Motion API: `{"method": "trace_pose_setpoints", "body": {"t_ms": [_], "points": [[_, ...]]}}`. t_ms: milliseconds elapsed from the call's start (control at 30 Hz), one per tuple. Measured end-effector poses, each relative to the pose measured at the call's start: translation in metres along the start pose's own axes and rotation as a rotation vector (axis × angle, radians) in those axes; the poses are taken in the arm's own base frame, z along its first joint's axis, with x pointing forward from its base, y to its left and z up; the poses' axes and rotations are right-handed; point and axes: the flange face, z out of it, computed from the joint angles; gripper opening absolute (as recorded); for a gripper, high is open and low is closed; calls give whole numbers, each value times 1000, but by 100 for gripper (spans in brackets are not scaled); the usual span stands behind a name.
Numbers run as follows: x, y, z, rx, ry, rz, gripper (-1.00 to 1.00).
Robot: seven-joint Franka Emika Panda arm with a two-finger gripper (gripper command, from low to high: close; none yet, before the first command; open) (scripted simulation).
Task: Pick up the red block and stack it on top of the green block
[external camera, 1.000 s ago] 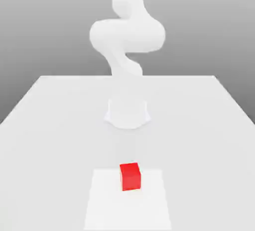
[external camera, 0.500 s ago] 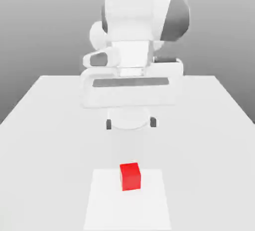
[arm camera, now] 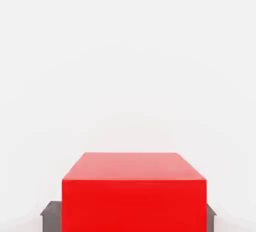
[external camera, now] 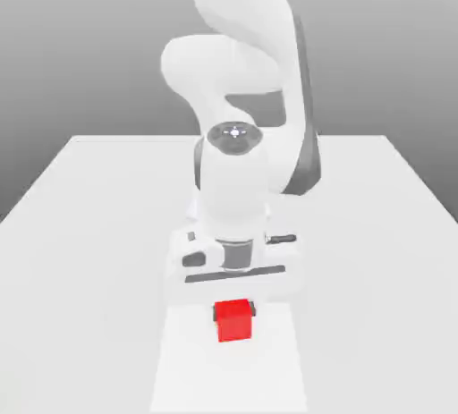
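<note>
Arm dropped from upright since earlier frame; gripper (external camera: 234, 307) now down at red block (external camera: 234, 320), jaws closed on it, block on white mat (external camera: 179, 367) near front of table (external camera: 80, 224). Grasp step; next: lift straight up, find green block.

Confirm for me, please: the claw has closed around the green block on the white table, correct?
Not quite: the block is red, not green. The exterior view shows the claw shut on the red block, which sits on the white table.
</note>
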Motion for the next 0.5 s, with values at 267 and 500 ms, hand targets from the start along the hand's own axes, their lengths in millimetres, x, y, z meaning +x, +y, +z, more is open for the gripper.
{"method": "trace_pose_setpoints", "body": {"t_ms": [267,500], "points": [[1,0,-46,0,0,0,-100],[88,36,-69,4,-15,155,-100]]}}
